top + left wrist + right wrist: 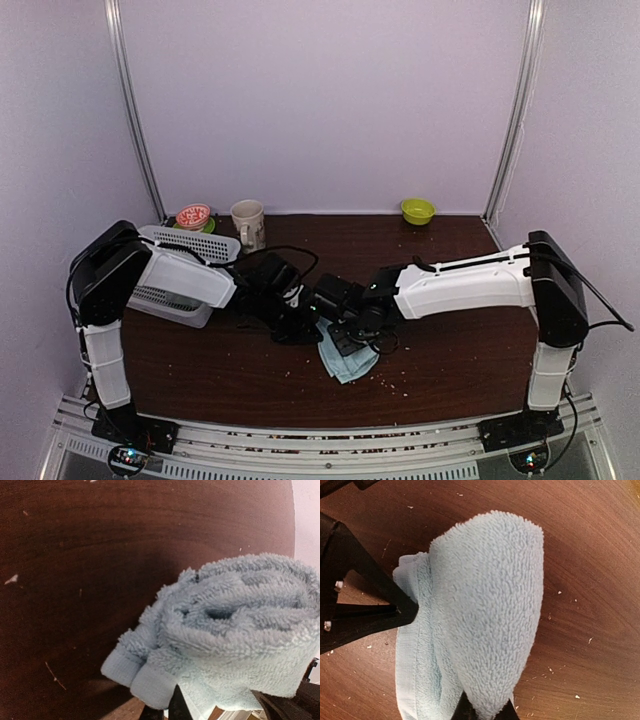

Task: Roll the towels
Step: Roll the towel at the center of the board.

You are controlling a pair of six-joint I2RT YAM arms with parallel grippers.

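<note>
One light blue towel [347, 360] lies at the table's middle, near the front, partly rolled. In the left wrist view the towel [240, 625] shows its rolled end as a spiral, with two hemmed corners hanging at the lower left. My left gripper [225, 707] is shut on the towel's roll from the left side [300, 325]. My right gripper [485, 712] is shut on a raised fold of the same towel [490, 610], and meets the left gripper over it [348, 335]. The left gripper's black fingers [365, 612] show beside the fold. No mint green panda towel is in view.
A white mesh basket [185, 268] stands at the left under the left arm. A red patterned bowl [193, 215] and a beige mug [248, 222] stand behind it. A green bowl [417, 210] is at the back right. Crumbs speckle the dark wooden table [450, 360].
</note>
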